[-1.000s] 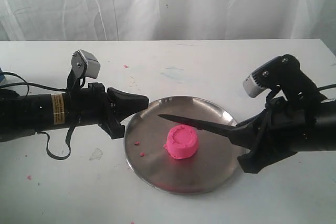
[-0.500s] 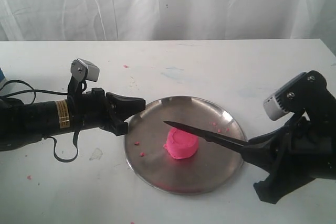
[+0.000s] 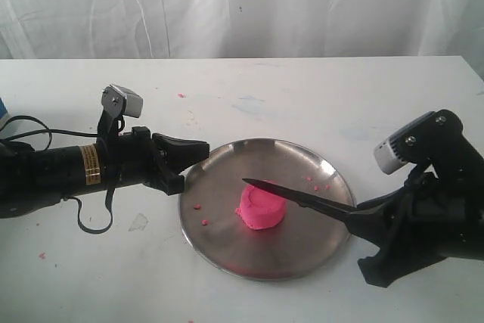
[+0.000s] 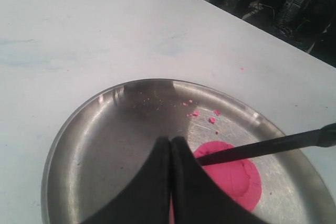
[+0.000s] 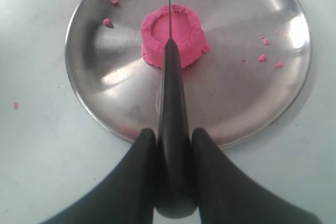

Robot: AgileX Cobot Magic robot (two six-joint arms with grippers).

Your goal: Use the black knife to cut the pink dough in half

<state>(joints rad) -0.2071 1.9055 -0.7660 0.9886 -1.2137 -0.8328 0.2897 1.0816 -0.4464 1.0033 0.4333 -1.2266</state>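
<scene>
The exterior view looks from the front and somewhat above, across the white table (image 3: 302, 88) toward a white curtain (image 3: 242, 5), far enough back to hold the round steel plate (image 3: 302, 251) and both arms beside it. The left wrist view sits low and close, looking over that plate's rim (image 4: 68, 124) past its own black pincer (image 4: 170, 156). The right wrist view looks steeply down on the plate (image 5: 236, 103) from nearby, along the slim black knife (image 5: 172, 108). All three share the plate and the round pink dough puck (image 3: 261, 208).
</scene>
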